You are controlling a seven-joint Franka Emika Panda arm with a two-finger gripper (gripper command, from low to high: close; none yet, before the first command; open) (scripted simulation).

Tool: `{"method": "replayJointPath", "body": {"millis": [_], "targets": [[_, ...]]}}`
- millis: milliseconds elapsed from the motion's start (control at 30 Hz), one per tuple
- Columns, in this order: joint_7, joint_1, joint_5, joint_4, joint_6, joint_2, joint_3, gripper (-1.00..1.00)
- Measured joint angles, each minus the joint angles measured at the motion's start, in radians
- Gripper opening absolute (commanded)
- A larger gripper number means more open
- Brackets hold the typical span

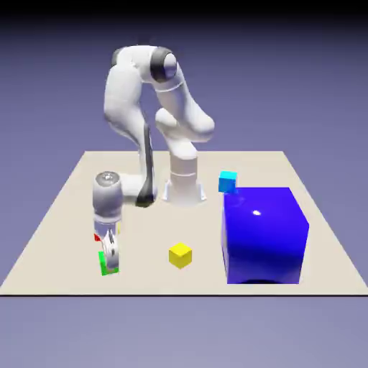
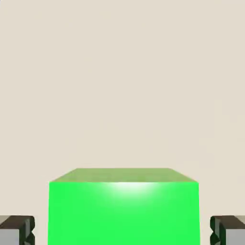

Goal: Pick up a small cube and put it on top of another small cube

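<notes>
1. Blue-violet backdrop; beige counter (image 1: 65, 215) carries all items.
2. Green cube (image 1: 108, 263) sits on the counter near its front edge at the exterior view's left, centred between the fingers (image 2: 17, 230).
3. Fingers are spread, each standing clear of a cube face with a visible gap; nothing is gripped.
4. Red cube (image 1: 97, 236) shows only as a sliver just behind the hand, very near the green one.
5. Risk: closing off-centre could push or twist the green cube; a lift so near the red cube could knock it.
6. Yellow cube (image 1: 180, 255), cyan cube (image 1: 228, 181) and large blue cube (image 1: 264, 234) stand well apart.
</notes>
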Motion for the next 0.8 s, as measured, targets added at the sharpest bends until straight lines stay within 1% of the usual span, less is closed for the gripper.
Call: {"method": "replayJointPath", "body": {"millis": [200, 533, 600, 800], "targets": [[-0.087, -0.119, 0.139, -0.076, -0.144, -0.217, 0.138, -1.0], [0.258, -0.302, 0.33, -0.368, -0.228, -0.58, 0.052, -1.0], [0.267, -0.306, 0.335, -0.376, -0.23, -0.589, 0.049, -1.0], [0.409, -0.248, 0.145, -0.357, -0.04, -0.372, -0.061, -1.0]]}}
